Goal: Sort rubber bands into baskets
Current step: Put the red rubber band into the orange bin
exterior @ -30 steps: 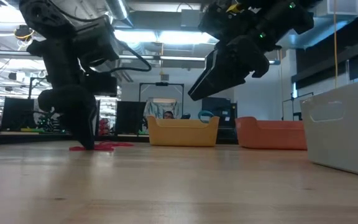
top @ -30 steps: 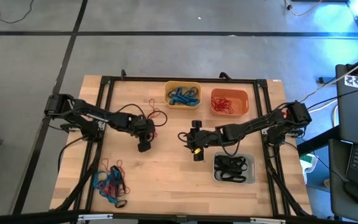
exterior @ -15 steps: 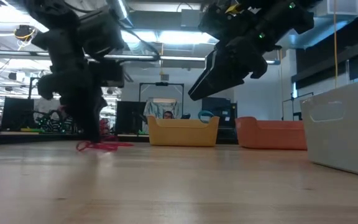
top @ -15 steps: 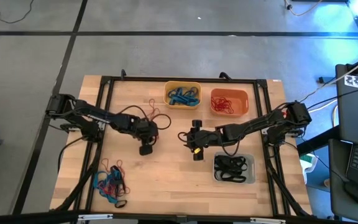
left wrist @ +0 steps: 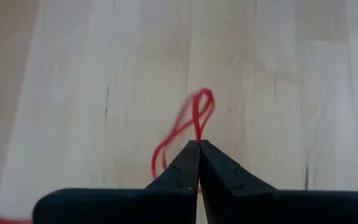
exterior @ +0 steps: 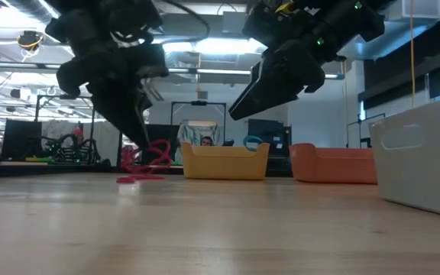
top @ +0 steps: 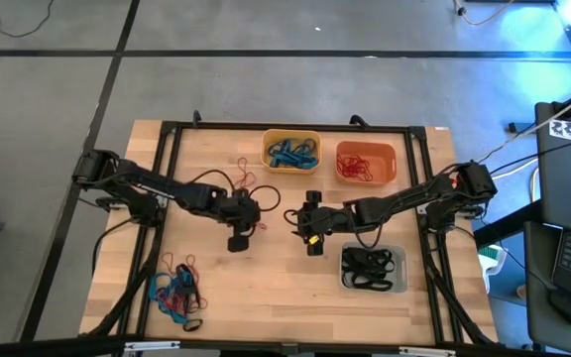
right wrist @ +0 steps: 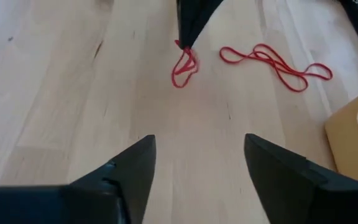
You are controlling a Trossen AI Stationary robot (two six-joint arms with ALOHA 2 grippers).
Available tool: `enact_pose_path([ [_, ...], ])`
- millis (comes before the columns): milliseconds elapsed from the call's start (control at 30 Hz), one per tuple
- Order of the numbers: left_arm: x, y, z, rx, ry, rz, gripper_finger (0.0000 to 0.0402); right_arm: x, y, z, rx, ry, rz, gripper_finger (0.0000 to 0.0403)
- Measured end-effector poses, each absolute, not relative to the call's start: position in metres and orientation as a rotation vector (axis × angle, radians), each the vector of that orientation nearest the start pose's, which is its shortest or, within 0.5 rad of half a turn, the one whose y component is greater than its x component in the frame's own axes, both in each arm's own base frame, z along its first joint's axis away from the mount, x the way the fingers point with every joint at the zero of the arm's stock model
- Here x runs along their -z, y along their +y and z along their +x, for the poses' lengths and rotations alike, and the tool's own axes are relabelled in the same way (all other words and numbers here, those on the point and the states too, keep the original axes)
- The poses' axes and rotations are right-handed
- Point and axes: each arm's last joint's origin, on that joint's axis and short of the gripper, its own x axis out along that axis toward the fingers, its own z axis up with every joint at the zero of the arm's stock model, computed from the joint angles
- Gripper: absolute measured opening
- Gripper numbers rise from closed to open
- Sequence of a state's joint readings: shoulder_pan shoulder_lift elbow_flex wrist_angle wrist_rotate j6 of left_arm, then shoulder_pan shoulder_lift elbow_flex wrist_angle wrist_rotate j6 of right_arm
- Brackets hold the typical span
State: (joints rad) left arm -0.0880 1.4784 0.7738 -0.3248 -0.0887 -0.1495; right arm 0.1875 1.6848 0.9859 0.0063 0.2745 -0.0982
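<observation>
Wooden surface (top: 266,288), high view: yellow basket (top: 291,150), orange basket (top: 366,164) and grey basket (top: 373,269) held bands; mixed pile (top: 176,293) lay at the near left corner. Low view: left tool (exterior: 139,149) lifted a red rubber band (exterior: 150,159). Left wrist view: fingers (left wrist: 182,171) were pinched together on that band. Right wrist view: right tool (right wrist: 197,165) hovered nearby, fingers apart, beside a second red band (right wrist: 277,63) on the wood.

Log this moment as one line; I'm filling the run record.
left gripper: shut on red rubber band | right gripper: open, waiting mid-table | orange basket: holds reds
</observation>
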Motion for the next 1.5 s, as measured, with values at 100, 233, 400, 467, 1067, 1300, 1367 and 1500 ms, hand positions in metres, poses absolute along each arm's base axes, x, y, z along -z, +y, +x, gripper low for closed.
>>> enact_pose_path([
  [100, -0.172, -0.023, 0.272, -0.085, 0.997, -0.009, 0.0004, -0.193, 0.058, 0.345, 0.021, 0.680, -0.244, 0.0271],
  [233, -0.176, -0.024, 0.278, -0.070, 0.918, 0.010, 0.0002, -0.193, 0.058, 0.345, 0.015, 0.680, -0.252, 0.0287],
  [400, -0.185, -0.025, 0.289, -0.052, 0.781, 0.021, 0.0003, -0.193, 0.056, 0.346, 0.026, 0.675, -0.241, 0.0282],
  [467, -0.188, -0.025, 0.291, -0.047, 0.745, 0.027, 0.0002, -0.195, 0.056, 0.347, 0.027, 0.655, -0.236, 0.0276],
  [1067, -0.196, -0.025, 0.298, -0.051, 0.638, 0.025, 0.0002, -0.189, 0.059, 0.357, 0.004, 0.594, -0.228, 0.0243],
  [1300, -0.197, -0.026, 0.299, -0.048, 0.619, 0.032, 0.0002, -0.188, 0.059, 0.360, 0.046, 0.562, -0.264, 0.0243],
  [1367, -0.199, -0.026, 0.300, -0.046, 0.599, 0.034, 0.0002, -0.192, 0.059, 0.362, 0.046, 0.521, -0.254, 0.0240],
  [1500, -0.198, -0.028, 0.299, -0.037, 0.605, 0.042, 0.0004, -0.191, 0.055, 0.362, 0.038, 0.531, -0.250, 0.0207],
])
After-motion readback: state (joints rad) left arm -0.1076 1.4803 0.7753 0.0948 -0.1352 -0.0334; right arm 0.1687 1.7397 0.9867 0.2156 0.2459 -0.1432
